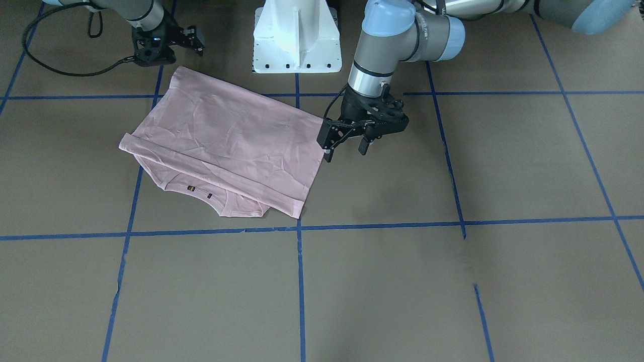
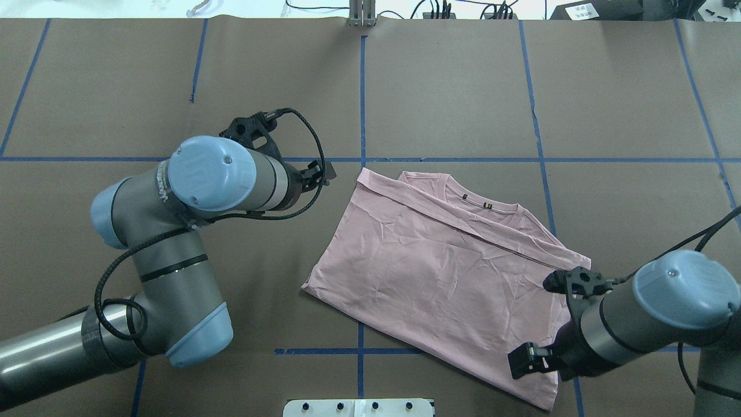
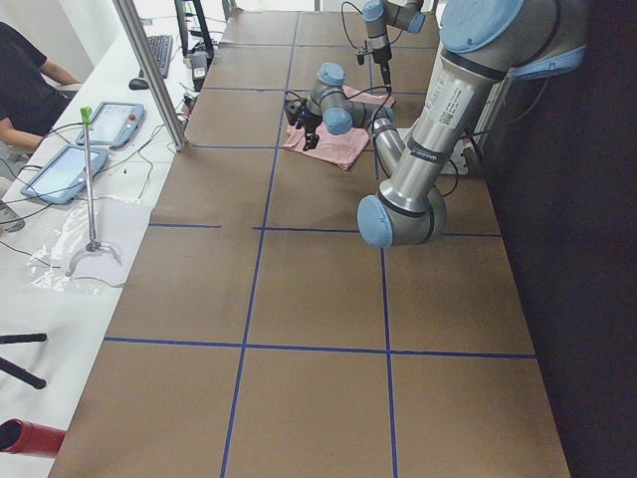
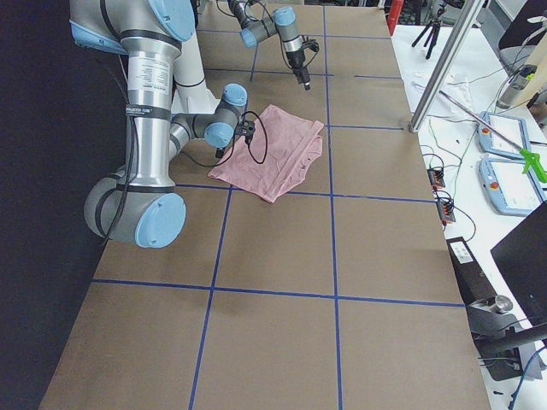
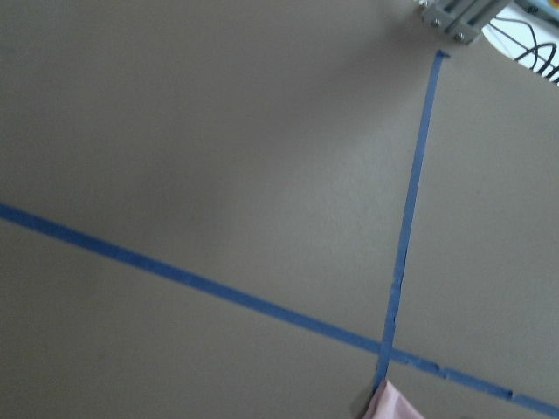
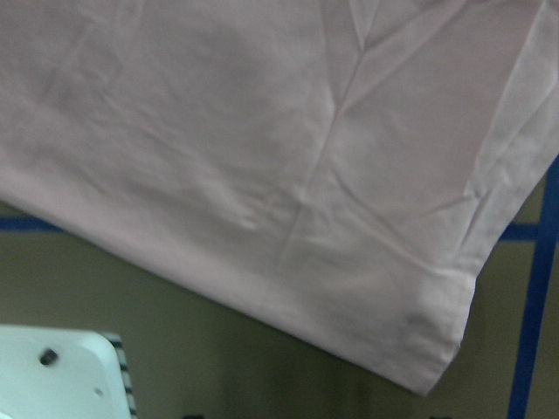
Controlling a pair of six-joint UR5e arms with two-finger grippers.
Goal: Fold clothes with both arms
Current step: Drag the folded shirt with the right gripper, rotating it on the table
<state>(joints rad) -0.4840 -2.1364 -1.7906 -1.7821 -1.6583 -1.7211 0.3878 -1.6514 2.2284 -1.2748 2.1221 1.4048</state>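
Observation:
The pale pink T-shirt (image 1: 226, 136) (image 2: 428, 266) lies folded and flat on the brown table, plain side up, its collar (image 1: 201, 193) peeking out at the edge away from the robot. My left gripper (image 1: 346, 153) (image 2: 321, 174) hangs open just beside the shirt's edge, holding nothing; only a pink corner (image 5: 393, 408) enters the left wrist view. My right gripper (image 1: 193, 42) hovers open over the shirt's corner nearest the robot base, nothing between its fingers. The right wrist view looks down at a slant on that flat corner (image 6: 419, 349).
The white pedestal base (image 1: 297, 35) (image 6: 52, 367) stands close behind the shirt. Blue tape lines (image 1: 301, 281) grid the table. A side bench with tablets (image 3: 109, 124) and a seated person (image 3: 25, 80) runs along the far side from the robot.

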